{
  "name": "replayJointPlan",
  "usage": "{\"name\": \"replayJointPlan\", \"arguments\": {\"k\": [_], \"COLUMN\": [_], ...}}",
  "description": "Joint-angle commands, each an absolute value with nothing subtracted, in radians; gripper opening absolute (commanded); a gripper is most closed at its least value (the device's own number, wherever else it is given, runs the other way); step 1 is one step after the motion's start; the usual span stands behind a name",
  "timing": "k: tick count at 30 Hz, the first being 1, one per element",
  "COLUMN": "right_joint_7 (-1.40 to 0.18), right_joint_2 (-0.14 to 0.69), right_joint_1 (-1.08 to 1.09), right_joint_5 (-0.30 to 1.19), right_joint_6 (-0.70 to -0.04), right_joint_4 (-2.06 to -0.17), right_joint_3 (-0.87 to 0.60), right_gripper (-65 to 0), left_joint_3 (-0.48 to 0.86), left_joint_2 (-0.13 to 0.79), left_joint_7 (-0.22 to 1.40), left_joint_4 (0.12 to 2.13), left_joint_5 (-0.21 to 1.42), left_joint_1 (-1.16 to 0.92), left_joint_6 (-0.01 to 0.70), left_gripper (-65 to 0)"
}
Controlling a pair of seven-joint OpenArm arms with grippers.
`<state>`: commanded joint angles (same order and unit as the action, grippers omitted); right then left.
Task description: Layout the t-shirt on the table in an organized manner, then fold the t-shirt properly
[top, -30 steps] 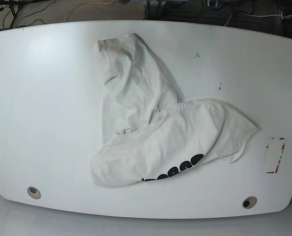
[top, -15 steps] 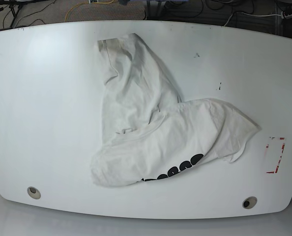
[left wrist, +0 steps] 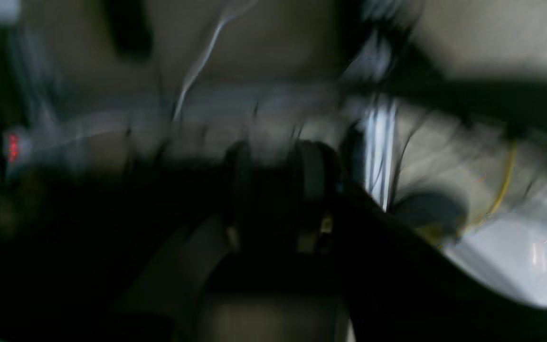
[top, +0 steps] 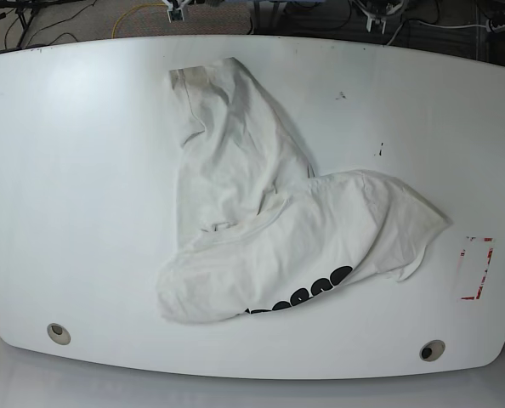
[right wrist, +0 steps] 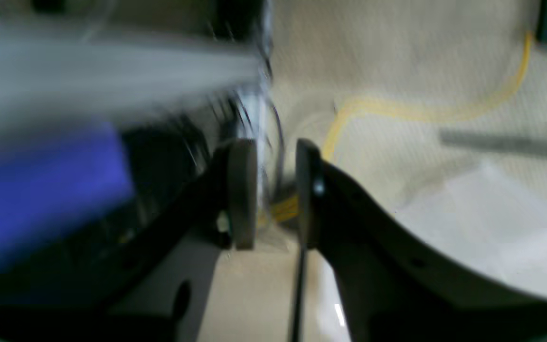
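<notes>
White t-shirt lies crumpled mid-table, beyond both empty tools: right parted, left unclear.

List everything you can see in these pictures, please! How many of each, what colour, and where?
t-shirt: one, white with black lettering at its lower edge, crumpled in the middle of the table.
table: one, white, fills the base view.
round holes: two, grey, one near each front corner of the table.
red tape marks: one small outline, red, on the base view's right side of the table.
dark specks: a couple, black, behind the t-shirt toward the far edge.
cables: several, yellow and dark, on the floor beyond the table.
right gripper: one, black, off the table, fingers slightly apart, holding nothing.
left gripper: one, black, too blurred to read.
</notes>
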<state>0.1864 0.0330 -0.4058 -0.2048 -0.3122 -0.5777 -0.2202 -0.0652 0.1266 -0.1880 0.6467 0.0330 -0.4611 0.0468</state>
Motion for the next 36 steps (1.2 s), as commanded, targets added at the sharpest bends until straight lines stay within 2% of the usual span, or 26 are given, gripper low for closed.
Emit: {"name": "replayJointPlan", "arguments": {"k": [19,25,36], "right_joint_7": [0.200,0.220,0.206], "right_joint_2": [0.015,0.010,-0.016], "right_joint_1": [-0.410,-0.476,-0.599], "right_joint_5": [-0.205,-0.205,-0.203], "right_joint_6": [-0.312,-0.308,-0.308], "right_joint_4": [-0.582,-0.685,-0.868], "right_joint_3": [-0.222,-0.222,-0.222], "right_gripper": [-52.0,-58.3,-58.0], "left_joint_3": [-0.064,-0.062,-0.064], "left_joint_2": [0.128,0.128,0.142], "left_joint_7": [-0.191,-0.248,-0.257], "left_joint_4": [0.651,0.765,0.926], "left_joint_5": [0.035,0.035,0.035], "left_joint_1": [-0.466,-0.536,-0.651], "left_joint_6": [0.048,0.048,0.048], "left_gripper": [-51.5,-51.5,-51.4]}}
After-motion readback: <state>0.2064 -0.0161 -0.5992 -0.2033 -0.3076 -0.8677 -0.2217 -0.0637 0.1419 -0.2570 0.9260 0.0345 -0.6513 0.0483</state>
